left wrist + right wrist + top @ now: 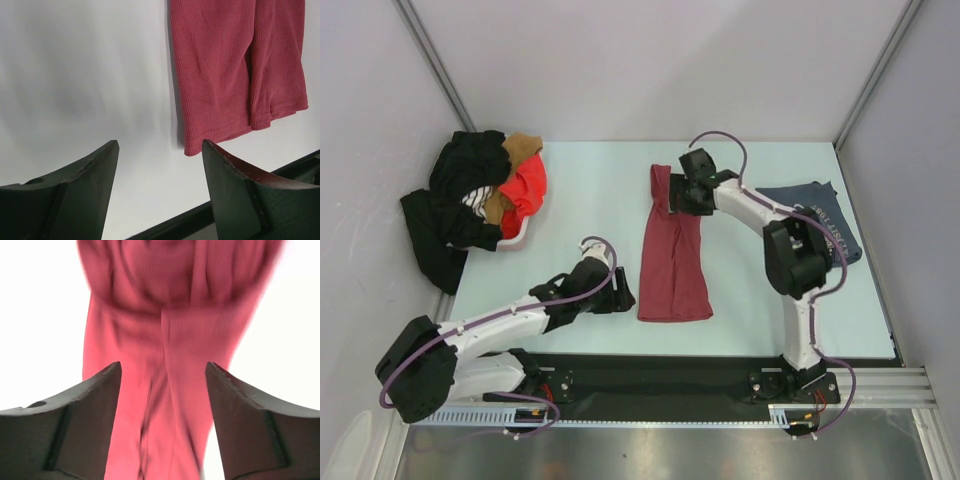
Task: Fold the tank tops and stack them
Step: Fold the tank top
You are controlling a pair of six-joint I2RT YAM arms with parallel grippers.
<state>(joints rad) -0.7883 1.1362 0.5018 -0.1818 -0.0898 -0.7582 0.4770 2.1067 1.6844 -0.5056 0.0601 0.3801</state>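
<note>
Top external alone shows blue-grey tank top (817, 212) at right edge of worktop (590, 200). Maroon tank top (672, 262) lies as narrow strip mid-worktop. R pincer (672, 196) over its far end, jaws wide, nothing held. L pincer (623, 297) wide, empty, just beside strip's near-left corner.

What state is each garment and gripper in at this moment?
maroon tank top: folded into a long strip, flat on the table.
blue-grey tank top: lying at the far right, lettering up.
clothes pile: heaped loosely at the far left.
left gripper: open, empty, by the maroon top's near end.
right gripper: open, over the maroon top's far end.
</note>
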